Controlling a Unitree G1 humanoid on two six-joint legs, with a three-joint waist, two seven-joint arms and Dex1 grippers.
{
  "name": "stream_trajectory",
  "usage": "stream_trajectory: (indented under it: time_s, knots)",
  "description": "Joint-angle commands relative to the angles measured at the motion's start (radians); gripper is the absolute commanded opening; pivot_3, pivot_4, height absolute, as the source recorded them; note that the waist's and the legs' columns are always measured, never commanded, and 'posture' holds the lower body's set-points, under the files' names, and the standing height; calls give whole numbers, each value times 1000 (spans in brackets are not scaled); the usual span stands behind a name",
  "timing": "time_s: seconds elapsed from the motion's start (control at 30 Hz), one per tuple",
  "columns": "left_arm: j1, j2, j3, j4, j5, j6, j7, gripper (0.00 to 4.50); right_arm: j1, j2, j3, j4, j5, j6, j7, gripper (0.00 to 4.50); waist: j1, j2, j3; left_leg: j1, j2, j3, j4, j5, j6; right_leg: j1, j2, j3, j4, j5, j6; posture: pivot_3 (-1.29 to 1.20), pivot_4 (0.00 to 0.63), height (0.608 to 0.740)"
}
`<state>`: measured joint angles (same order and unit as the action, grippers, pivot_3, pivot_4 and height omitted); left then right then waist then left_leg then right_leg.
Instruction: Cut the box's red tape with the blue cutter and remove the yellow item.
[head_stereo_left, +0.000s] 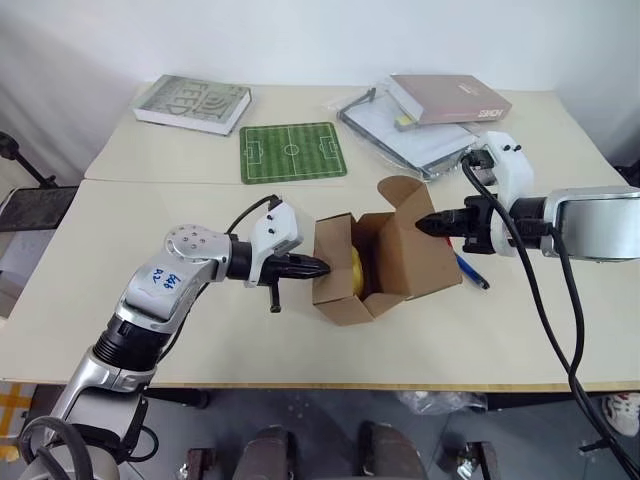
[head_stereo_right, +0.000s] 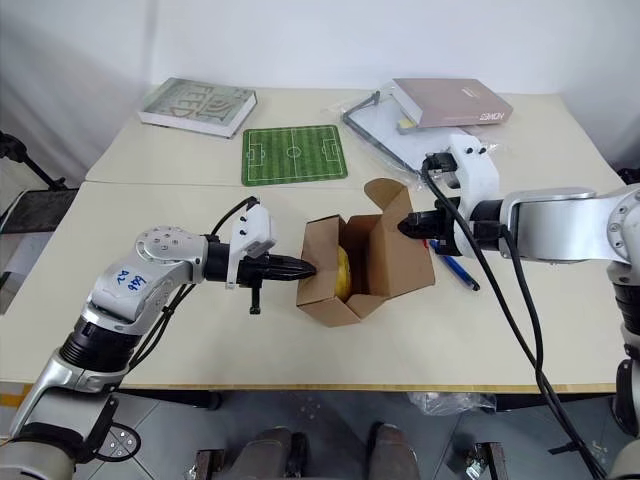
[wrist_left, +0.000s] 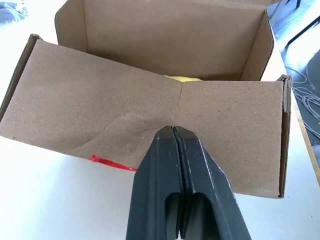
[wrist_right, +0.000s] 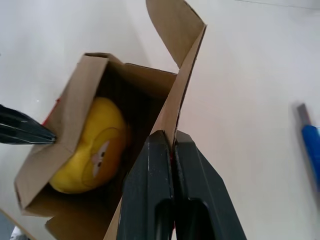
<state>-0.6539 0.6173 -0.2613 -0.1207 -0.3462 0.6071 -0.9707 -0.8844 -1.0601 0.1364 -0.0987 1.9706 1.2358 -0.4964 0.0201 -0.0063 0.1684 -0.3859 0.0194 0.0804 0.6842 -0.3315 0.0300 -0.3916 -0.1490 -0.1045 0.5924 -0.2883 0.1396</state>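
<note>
Both grippers keep the box open to bare the yellow item.

The left gripper (head_stereo_left: 318, 267), fingers together, presses against the outer face of the box's (head_stereo_left: 385, 292) left flap, and the right gripper (head_stereo_left: 428, 224), also closed, clamps the opposite raised flap; held from both sides like this, the box stays open and steady, judging by the spread flaps. The yellow item (wrist_right: 89, 150) lies inside between the two flaps, exposed but not yet lifted out. A remnant of red tape (wrist_left: 112, 163) clings to the left flap's lower edge, so the seam looks already cut. The cutter (head_stereo_left: 470, 272) lies on the tabletop (head_stereo_left: 300, 340) just right of the box, set aside toward the right edge. The box sits near the middle of the front half of the tabletop.
</note>
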Motion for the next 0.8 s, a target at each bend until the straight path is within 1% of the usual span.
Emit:
stream_trajectory:
  time_s: [0.03,0.27,0.33,0.4,0.5,0.57,0.7,0.8]
  knots:
    - [72,21,-100,42,87,55,9,0,38,1,48,-9,2,24,-8,30,-1,1,-3,0,0,0,0,0,0,0,0,0,0,0,0,0,150,740]
    - [89,59,-108,31,119,59,6,0,89,-1,80,-9,-14,40,-16,30,-16,3,-16,1,1,0,-1,0,0,0,1,0,0,0,-2,0,150,740]
    - [101,79,-109,20,125,61,0,0,82,-2,83,-9,-21,44,-11,30,-18,7,-16,1,1,0,-1,0,0,0,0,0,0,-1,-2,0,150,740]
    - [112,86,-101,11,131,72,-3,0,64,-1,80,-10,-13,41,-3,30,-18,14,-13,0,0,1,-1,-1,0,-1,-1,0,0,0,-2,0,150,740]
    - [129,82,-92,11,143,71,3,0,51,2,79,-9,-18,43,16,30,-2,12,-6,-8,-1,-1,1,-1,1,-7,-1,-1,0,0,-1,0,150,740]
    - [133,78,-89,13,147,68,6,0,49,4,83,-8,-24,43,21,30,4,13,-6,-8,-1,-1,1,-1,1,-7,-1,-1,0,0,-1,0,150,740]
    - [110,37,-91,38,154,55,21,0,64,27,89,-11,-86,55,57,30,7,13,-6,-9,-2,1,1,-2,3,-7,-2,-3,-2,0,0,0,150,740]
    - [91,14,-88,56,163,53,22,0,98,69,69,-68,-253,36,156,30,10,13,-6,-9,-3,1,1,-2,3,-6,-2,-3,-2,1,1,0,150,740]
